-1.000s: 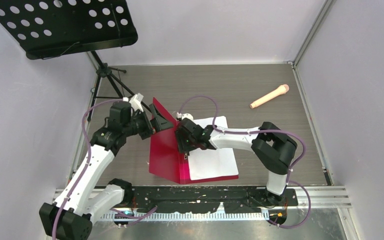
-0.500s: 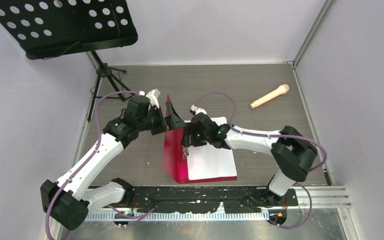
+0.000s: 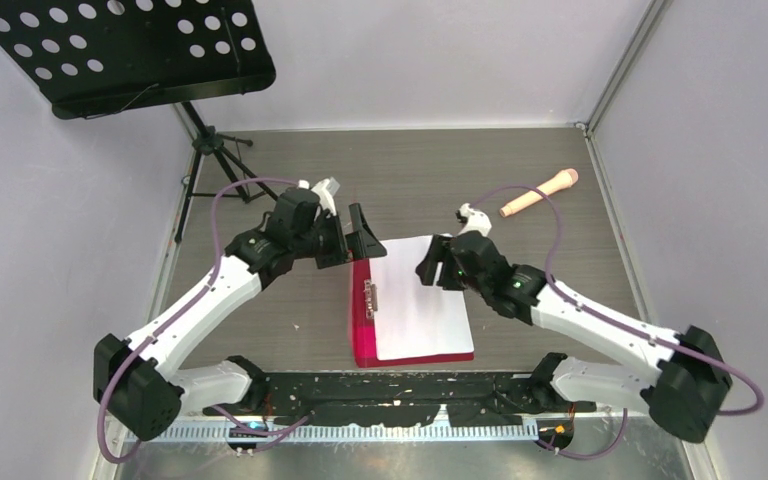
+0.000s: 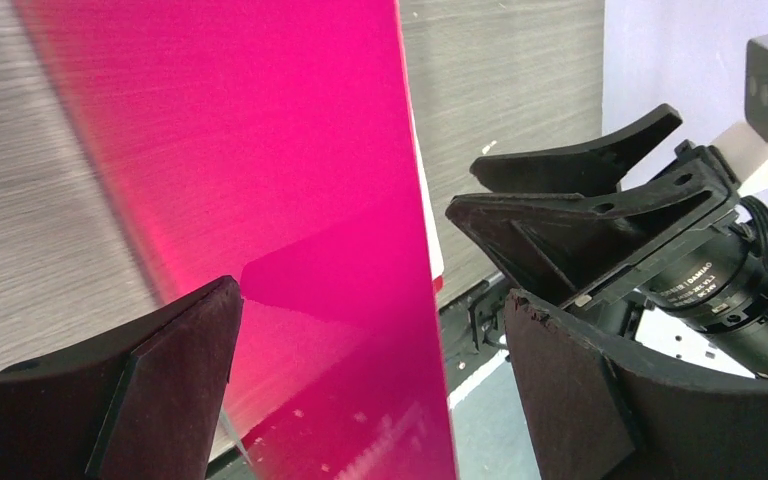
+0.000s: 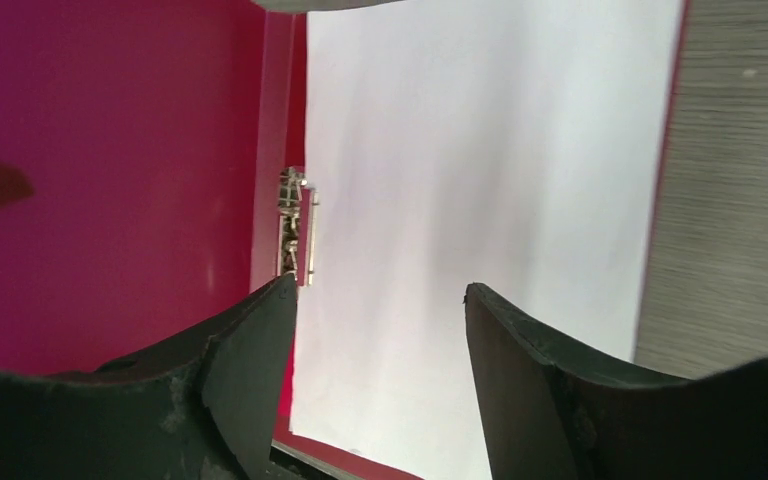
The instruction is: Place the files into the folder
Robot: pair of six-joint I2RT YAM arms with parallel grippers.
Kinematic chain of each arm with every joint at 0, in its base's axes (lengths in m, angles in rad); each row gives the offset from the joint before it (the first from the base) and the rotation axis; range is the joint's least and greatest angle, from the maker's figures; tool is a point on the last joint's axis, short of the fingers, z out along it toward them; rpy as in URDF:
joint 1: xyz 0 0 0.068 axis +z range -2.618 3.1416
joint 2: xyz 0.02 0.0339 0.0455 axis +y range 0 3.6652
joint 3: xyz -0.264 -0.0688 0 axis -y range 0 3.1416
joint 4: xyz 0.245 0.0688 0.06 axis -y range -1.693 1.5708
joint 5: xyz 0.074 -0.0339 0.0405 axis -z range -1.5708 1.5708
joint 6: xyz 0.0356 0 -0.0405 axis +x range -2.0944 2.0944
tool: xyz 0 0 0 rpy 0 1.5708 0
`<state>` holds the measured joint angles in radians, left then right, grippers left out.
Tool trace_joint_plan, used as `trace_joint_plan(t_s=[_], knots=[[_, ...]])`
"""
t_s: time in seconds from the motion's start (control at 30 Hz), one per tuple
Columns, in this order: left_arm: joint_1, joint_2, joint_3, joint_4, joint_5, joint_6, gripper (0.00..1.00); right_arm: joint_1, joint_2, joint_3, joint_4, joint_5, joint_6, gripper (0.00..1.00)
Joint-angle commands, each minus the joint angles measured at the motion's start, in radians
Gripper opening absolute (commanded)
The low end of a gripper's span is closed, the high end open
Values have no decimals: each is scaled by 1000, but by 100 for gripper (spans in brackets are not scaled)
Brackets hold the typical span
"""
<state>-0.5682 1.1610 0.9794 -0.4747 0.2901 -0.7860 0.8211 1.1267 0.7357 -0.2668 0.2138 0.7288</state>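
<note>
The folder [image 3: 362, 312] lay open on the table [image 3: 520, 160], near the middle of the near edge. Its back panel was flat, and its front cover [image 4: 290, 180] stood almost upright along the left side. The files [image 3: 420, 300] lay flat inside the folder on the back panel, just right of the metal spine clip [image 5: 295, 235]. A narrow red margin of panel showed along their near and right edges.

The left gripper [image 3: 370, 235] was at the far end of the raised cover with its jaws spread fully and clamped on nothing. In the left wrist view the cover stood in the gap between the fingers [image 4: 160, 390]; contact could not be determined.

The right gripper [image 3: 428, 268] hung above the far part of the files with its jaws parted and holding nothing.

A peach-coloured microphone [image 3: 540, 192] lay far right on the table, well apart from the folder. A black music stand [image 3: 130, 50] stood at the far left.
</note>
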Motion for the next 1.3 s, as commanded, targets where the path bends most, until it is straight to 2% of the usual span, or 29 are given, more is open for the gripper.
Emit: trace_joint_plan(t_s=[0.0, 0.17, 0.3, 0.67, 1.07, 1.27], knots=[[-62, 22, 103, 52, -3, -3, 100, -5, -140, -18, -93, 111, 18, 71], [-114, 54, 194, 1, -46, -6, 100, -6, -221, -7, -165, 160, 7, 76], [-138, 103, 210, 3, -66, -28, 100, -6, -270, 10, -232, 202, 1, 76], [-159, 301, 142, 201, 45, -125, 100, -7, -428, 32, -335, 288, 13, 78], [-165, 536, 125, 335, 38, -142, 100, -5, -439, 12, -360, 315, 9, 80], [-162, 653, 186, 348, 120, -90, 100, -8, -409, -9, -341, 297, 3, 83]])
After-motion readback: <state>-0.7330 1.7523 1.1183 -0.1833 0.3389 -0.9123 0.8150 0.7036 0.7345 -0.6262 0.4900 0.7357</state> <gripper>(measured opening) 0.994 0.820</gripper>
